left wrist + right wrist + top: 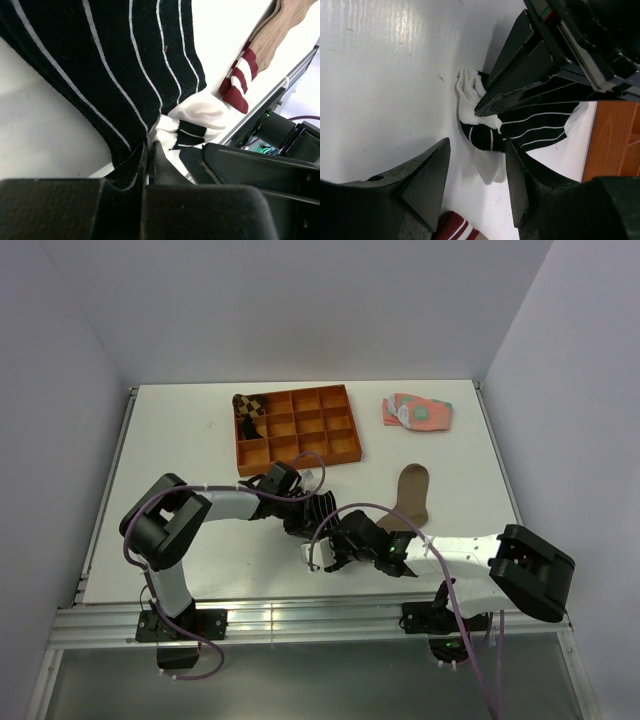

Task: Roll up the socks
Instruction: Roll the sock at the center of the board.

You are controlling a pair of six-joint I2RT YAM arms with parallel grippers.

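White tabletop (pixel 180 440) under pale walls. Near its 6 o'clock edge the left gripper (pixel 151 150) is pressed together, pinching the black sock (pixel 100 75). The right gripper (pixel 476 150) is spread and holds nothing; that sock's white end shows between its fingers. The tan sock (pixel 410 490) lies at the black sock's 3 o'clock, the tray (pixel 300 460) at 12.

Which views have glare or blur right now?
Right wrist: streaky glare on the table, right gripper's fingers soft, black sock sharp. Left wrist: left gripper's fingers a dark blur, stripes crisp. Top external: even light, arms largely covering the sock.
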